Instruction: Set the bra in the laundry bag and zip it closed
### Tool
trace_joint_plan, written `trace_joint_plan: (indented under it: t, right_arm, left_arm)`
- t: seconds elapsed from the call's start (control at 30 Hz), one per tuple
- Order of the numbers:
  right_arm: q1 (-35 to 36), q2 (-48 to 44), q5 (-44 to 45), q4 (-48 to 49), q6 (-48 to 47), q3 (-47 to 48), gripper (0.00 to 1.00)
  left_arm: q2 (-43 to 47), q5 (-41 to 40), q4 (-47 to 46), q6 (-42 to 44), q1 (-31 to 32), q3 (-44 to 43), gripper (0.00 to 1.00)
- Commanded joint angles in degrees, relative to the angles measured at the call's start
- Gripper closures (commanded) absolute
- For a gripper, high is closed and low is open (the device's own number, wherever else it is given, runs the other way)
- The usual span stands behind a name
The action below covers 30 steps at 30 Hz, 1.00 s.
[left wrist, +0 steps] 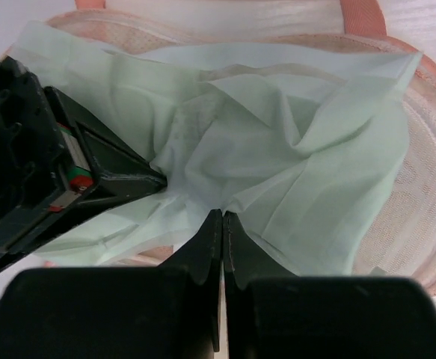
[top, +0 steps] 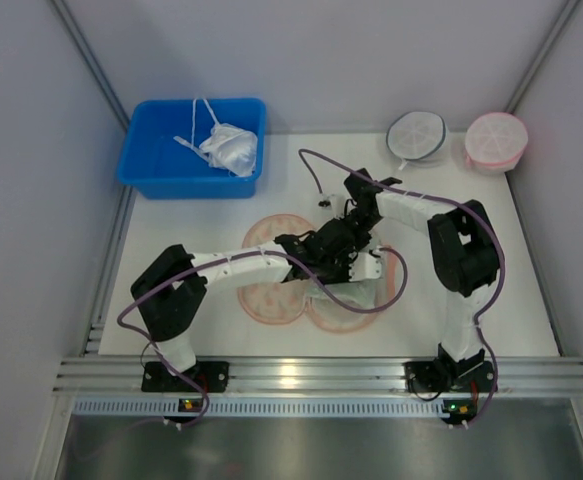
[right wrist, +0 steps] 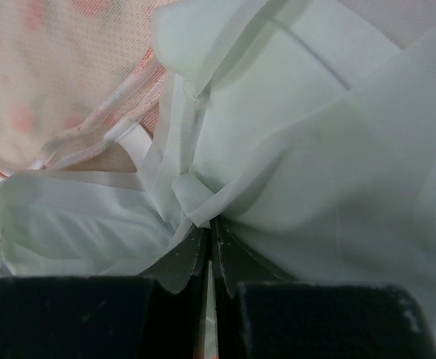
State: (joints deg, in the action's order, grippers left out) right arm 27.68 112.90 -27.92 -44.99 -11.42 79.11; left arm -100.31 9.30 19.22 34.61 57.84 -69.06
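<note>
Bra point(left wrist: 292, 149) mostly hidden overhead; left end effector point(left wrist: 222, 217) and right end effector point(right wrist: 210, 224) clenched on it.

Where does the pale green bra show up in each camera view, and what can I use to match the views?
Top external: bra at centre, little of it showing.
Left wrist: bra fills the middle of the frame.
Right wrist: bra fills the right and lower frame.
Shared landmark: the laundry bag under it, seen at the right edge in left wrist and upper left in right wrist.

bra point(top: 349, 293): mostly hidden under arms point(top: 251, 264) | laundry bag point(top: 267, 302): middle covered by arms
</note>
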Motion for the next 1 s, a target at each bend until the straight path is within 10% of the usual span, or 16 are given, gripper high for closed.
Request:
trace_joint_plan:
  t: [0.0,0.17,0.57,0.97]
  right_arm:
    - [-0.1,-2.6,-1.8,-0.6,-0.4,0.3,0.98]
    - [-0.1,-2.8,-1.4,-3.4,-1.8,2.0,0.71]
    - [-3.3,-8.7,-0.9,-7.3,-5.4,13.8,0.56]
    - [-11.9,-5.9,-1.6,-4.8,-7.3,13.9,0.61]
  left_arm:
    - [-1.4,-1.0,-3.5,-1.6,-0.1,2.0,1.0]
    - [-0.6,1.5,-3.3,-2.4,-0.1,2.9,0.72]
    - [11.8,4.7,-1.8,-11.6,-1.8,5.0,0.38]
    - [19.6,11.0,7.9,-32.7,-34.4,7.3,0.32]
